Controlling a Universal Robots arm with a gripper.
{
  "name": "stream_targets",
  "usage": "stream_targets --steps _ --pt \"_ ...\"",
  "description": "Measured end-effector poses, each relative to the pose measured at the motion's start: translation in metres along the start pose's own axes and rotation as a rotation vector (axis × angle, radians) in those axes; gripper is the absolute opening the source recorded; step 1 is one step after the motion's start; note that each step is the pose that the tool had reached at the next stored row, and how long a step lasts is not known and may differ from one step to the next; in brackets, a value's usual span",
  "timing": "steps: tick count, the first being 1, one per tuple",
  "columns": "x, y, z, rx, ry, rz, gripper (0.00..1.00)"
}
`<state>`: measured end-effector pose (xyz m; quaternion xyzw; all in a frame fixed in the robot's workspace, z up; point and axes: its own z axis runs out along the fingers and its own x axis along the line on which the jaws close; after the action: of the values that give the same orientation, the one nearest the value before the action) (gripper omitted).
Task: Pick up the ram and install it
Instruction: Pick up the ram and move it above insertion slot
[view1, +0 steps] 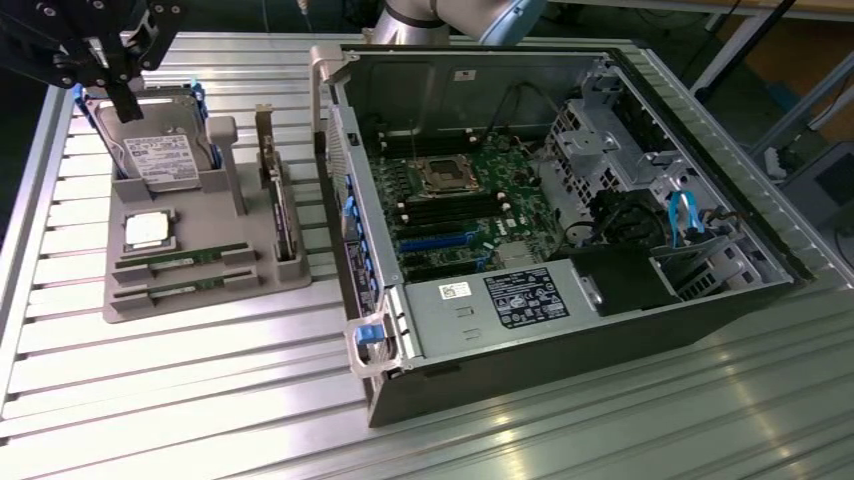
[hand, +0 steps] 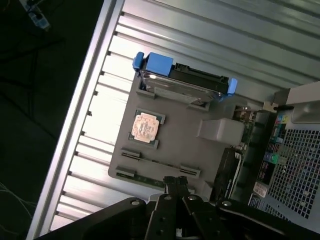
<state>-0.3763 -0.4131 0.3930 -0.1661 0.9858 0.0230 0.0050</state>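
While the hand (view1: 127, 113) hovers closed over the tray's (view1: 200, 303) edge, the ram (view1: 182, 262) lies slotted.

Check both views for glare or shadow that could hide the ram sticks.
Exterior view: glare streaks the table, the CPU shines, but both ram sticks sit free of glare. Wrist view: the table beside the tray is blown white, the CPU looks washed out, and the ram sticks lie in dimmer grey.

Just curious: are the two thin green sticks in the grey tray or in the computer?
In the tray: both sticks lie in its slots, one beside the other.
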Motion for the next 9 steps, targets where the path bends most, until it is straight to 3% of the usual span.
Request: stream_targets --steps 9 --pt "0.0 0.0 0.0 -0.0021 0.0052 -0.12 0.1"
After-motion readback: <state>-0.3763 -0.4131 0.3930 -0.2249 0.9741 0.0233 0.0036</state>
